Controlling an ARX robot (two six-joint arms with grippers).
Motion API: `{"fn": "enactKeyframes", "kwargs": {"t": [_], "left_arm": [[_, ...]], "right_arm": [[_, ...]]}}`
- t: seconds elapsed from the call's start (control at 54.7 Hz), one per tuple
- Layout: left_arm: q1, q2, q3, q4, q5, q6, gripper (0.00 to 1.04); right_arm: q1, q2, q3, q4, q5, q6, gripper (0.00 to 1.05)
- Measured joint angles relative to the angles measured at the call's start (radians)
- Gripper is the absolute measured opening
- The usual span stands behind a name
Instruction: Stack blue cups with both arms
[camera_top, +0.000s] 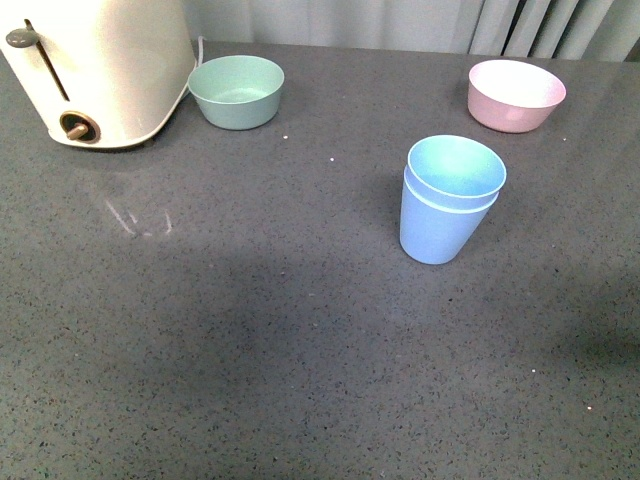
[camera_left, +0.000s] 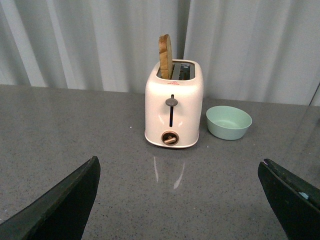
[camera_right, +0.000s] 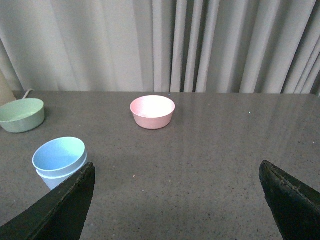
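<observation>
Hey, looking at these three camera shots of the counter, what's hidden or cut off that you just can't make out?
- Toaster: the front view's top and left edges crop it; the bread slice shows only in the left wrist view.
- Blue cups: the outer cup hides the inner cup's lower part; in the right wrist view a finger covers their base.
- Arms: absent from the front view.
- Left gripper, right gripper: only fingertips show.

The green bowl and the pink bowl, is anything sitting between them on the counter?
No. In the front view the counter between the green bowl and the pink bowl is bare; the stacked blue cups stand nearer the camera.
</observation>
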Motion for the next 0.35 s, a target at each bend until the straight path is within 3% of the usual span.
{"fn": "enactKeyframes", "kwargs": {"t": [0.348], "left_arm": [[0.0, 0.0, 0.0, 0.0, 0.0, 0.0, 0.96]], "right_arm": [[0.0, 0.0, 0.0, 0.0, 0.0, 0.0, 0.96]]}}
